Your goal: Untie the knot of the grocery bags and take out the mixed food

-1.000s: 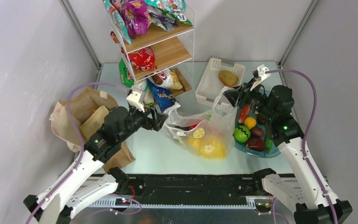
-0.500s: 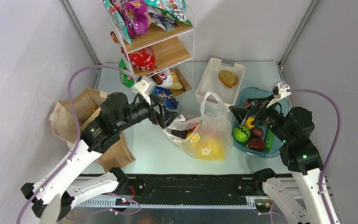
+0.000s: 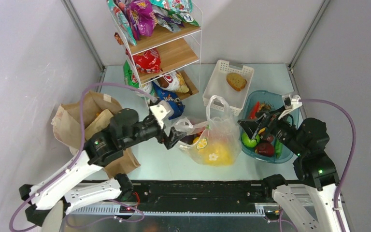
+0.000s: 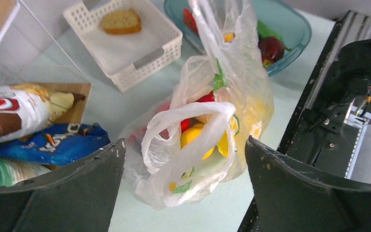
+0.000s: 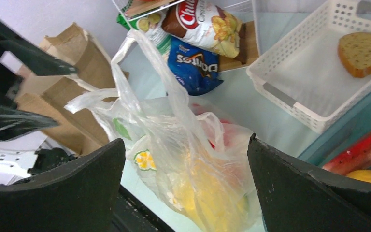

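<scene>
I've got my left tool [image 3: 174, 137] and right tool [image 3: 248, 129] both gaping, empty, flanking the unknotted plastic bag [image 3: 212, 142] on the counter [image 3: 159, 162], so its yellow fruit [image 3: 221, 154] looks reachable.

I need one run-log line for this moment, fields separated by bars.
left end effector: open, empty | right end effector: open, empty | thin clear plastic carrier bag with lemon prints: handles apart, yellow fruit inside

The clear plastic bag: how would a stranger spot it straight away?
Start at the tall wire shelf rack at the back. Just in front, beside the blue tub, sits the clear plastic bag. Unlike the brown paper bag on the left, it is see-through, with lemon-slice prints and yellow fruit inside.
</scene>
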{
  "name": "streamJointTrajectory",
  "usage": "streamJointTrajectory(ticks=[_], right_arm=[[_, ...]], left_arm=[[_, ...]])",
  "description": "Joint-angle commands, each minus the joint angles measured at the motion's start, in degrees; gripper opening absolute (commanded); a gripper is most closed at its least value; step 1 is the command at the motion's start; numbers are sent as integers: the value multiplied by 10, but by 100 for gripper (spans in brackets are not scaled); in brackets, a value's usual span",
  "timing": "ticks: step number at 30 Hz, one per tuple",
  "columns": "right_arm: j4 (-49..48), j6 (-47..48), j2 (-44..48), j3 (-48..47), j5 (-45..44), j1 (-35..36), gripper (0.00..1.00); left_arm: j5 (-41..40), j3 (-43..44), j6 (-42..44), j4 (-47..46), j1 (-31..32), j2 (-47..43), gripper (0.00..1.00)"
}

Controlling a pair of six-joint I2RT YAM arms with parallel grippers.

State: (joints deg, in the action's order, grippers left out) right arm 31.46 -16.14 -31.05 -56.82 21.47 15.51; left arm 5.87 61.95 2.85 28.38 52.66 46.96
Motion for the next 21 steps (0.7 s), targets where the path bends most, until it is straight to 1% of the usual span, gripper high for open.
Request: streamJointTrajectory(ticks=[1, 2, 3, 4, 5, 7, 8, 9, 10, 11, 12, 13, 15, 16, 17, 19, 21], right_arm=[[-29, -37, 6, -18, 63, 4, 99], [-43, -43, 6, -19, 76, 13, 99], [-49, -53, 6, -18, 81, 19, 97], [-63, -57, 6, -18, 82, 37, 96], [-68, -64, 6, -19, 77, 50, 93], [-84, -68, 3, -19, 51, 101, 89], [-93, -65, 0, -19, 22, 145, 87], [-97, -62, -8, -20, 5, 169, 84], [-106, -55, -13, -20, -37, 224, 83], [-111, -50, -27, -19, -59, 251, 80], [-118, -37, -36, -22, -110, 313, 76], [-122, -30, -56, -24, -138, 345, 73], [-135, -2, -96, -37, -254, 469, 69], [-138, 20, -124, -51, -283, 496, 67], [-144, 38, -140, -68, -326, 539, 66], [-146, 48, -190, -87, -357, 570, 64], [-146, 49, -257, -122, -363, 576, 62]], left_arm=[[-119, 18, 39, -1, 29, 61, 81], [-124, 21, 34, 0, 31, 66, 67], [-138, 24, 29, 0, 31, 71, 42], [-149, 24, 15, -1, 31, 72, 30], [-173, 22, 6, -3, 31, 70, 12], [-206, 14, -17, -10, 32, 58, 2], [-218, 3, -38, -20, 32, 51, 0], [-221, -4, -46, -28, 31, 38, 0], [-224, -17, -64, -42, 31, 31, 0], [-225, -24, -69, -49, 29, 19, 0], [-225, -34, -81, -60, 28, 9, 0], [-223, -38, -90, -69, 23, 5, 0], [-222, -50, -98, -80, 15, -6, 0], [-222, -58, -99, -83, 12, -12, 0], [-219, -69, -102, -91, 5, -15, 0], [-205, -77, -106, -102, -6, -25, 0], [-194, -91, -113, -110, -16, -35, 0]])
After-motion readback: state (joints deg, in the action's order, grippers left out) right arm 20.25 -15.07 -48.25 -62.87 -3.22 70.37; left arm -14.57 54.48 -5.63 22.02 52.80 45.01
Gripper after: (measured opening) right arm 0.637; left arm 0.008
